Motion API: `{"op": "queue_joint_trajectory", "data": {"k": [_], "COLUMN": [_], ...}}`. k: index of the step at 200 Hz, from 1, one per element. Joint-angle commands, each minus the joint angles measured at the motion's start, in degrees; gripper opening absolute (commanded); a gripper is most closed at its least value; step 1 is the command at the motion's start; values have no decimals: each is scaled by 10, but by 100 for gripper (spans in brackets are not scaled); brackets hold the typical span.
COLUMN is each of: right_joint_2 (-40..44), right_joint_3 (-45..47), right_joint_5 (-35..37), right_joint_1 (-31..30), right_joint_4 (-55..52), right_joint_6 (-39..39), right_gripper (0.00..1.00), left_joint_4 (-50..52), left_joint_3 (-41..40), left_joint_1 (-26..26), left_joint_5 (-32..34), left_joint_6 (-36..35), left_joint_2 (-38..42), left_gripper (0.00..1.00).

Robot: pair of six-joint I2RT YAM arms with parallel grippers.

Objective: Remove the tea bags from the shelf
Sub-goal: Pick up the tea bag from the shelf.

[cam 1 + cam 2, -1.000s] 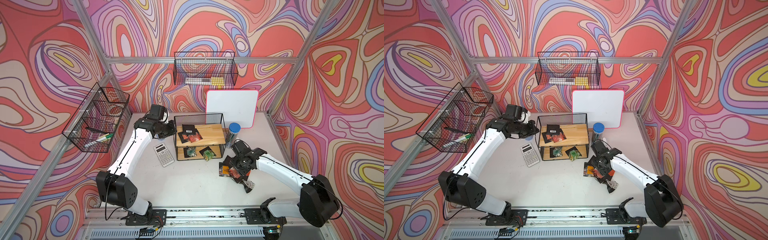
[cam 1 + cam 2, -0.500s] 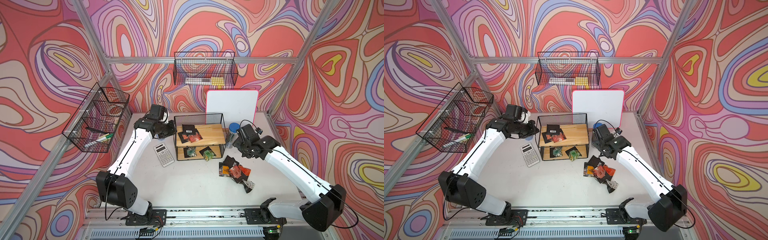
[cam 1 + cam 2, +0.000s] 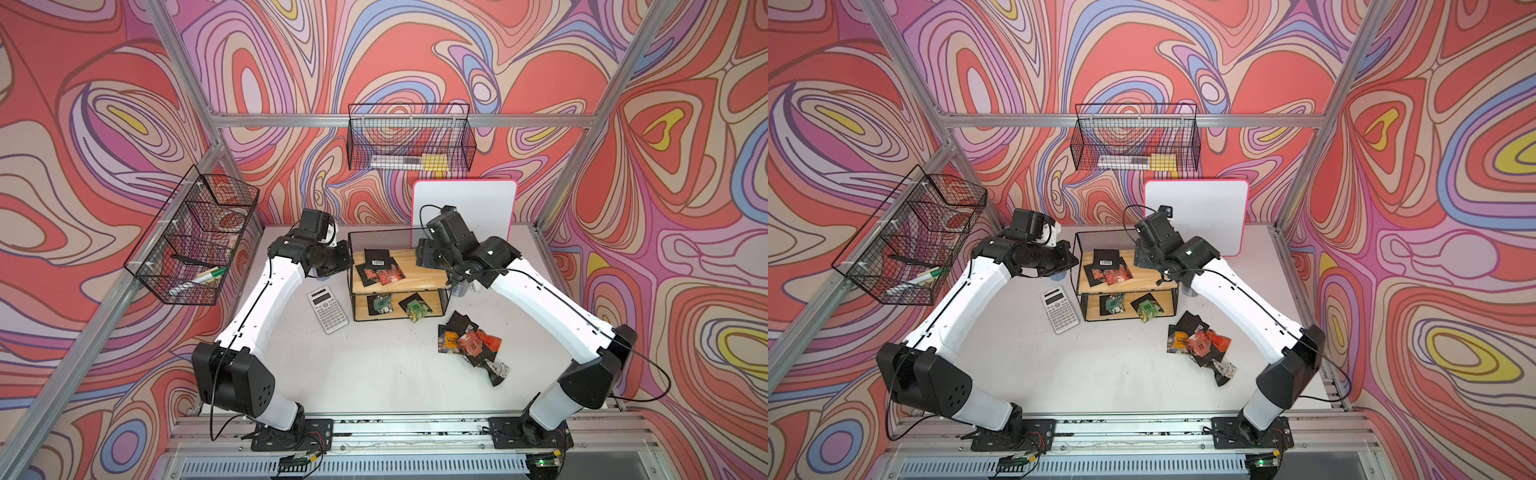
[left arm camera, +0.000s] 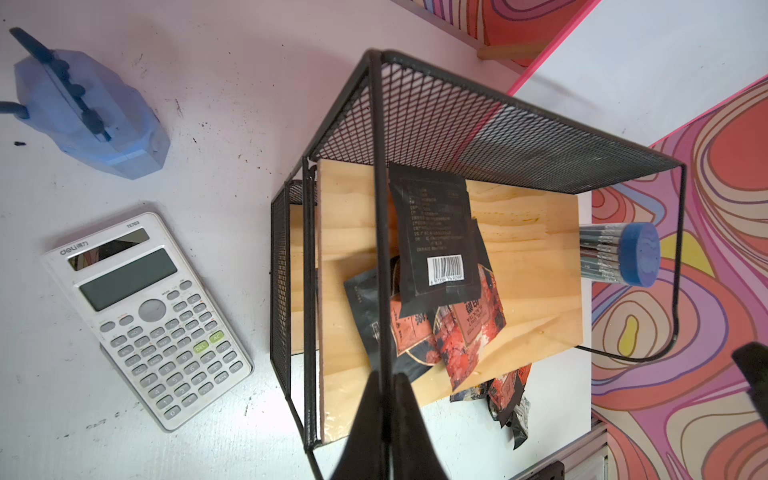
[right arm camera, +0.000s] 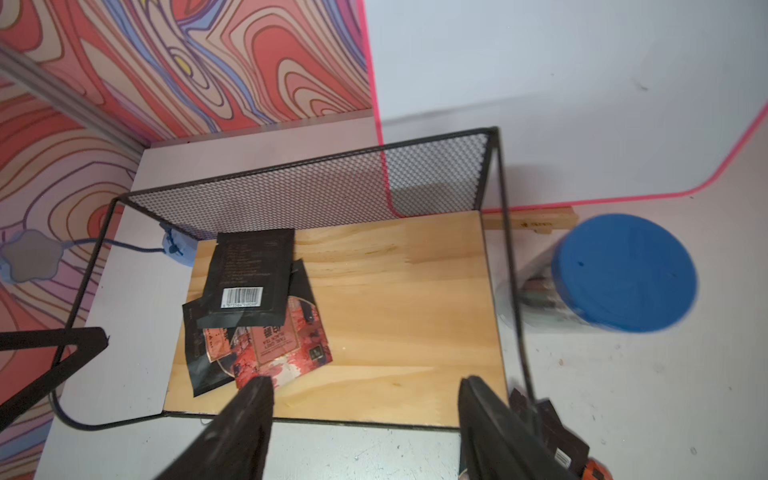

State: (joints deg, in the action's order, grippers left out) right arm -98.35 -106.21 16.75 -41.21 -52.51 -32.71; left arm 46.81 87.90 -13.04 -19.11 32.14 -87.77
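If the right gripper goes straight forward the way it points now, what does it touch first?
Probably the bare wood of the shelf's top board, just beside the red tea bag; the right gripper is open over it. Depth is unclear, so one finger may graze that bag.

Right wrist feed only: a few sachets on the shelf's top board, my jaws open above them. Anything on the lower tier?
Observer: Yes. Two green-printed tea bags lie on the lower board of the shelf.
Operator: Where's the left gripper?
Observer: Shut on the shelf's top side rail, on the side facing the calculator.
Operator: Where are the removed ones?
Observer: A pile of tea bags, overlapping, lies on the table on the right arm's side of the shelf. You see only its edge.
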Motion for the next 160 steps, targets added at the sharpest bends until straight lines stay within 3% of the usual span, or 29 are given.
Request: {"op": "queue_joint_trajectory", "data": {"k": [1, 50, 160], "right_joint_2": [-75, -218, -317], "right_joint_3": [-79, -234, -311], "right_joint_5": [-54, -96, -102], "right_joint_1": [-18, -28, -31], "right_joint_4": [-26, -75, -44], "right_joint_6": [60, 83, 122], "right_gripper": [75, 80, 79], "left_joint_4": [-9, -8, -7], "left_joint_3": [7, 5, 8], "left_joint_1": [2, 2, 2], "left_joint_5": [0, 2, 2], "left_joint_6": [12, 11, 8], "left_joint_2": [-4, -3, -7], "left_gripper": [0, 0, 0]}}
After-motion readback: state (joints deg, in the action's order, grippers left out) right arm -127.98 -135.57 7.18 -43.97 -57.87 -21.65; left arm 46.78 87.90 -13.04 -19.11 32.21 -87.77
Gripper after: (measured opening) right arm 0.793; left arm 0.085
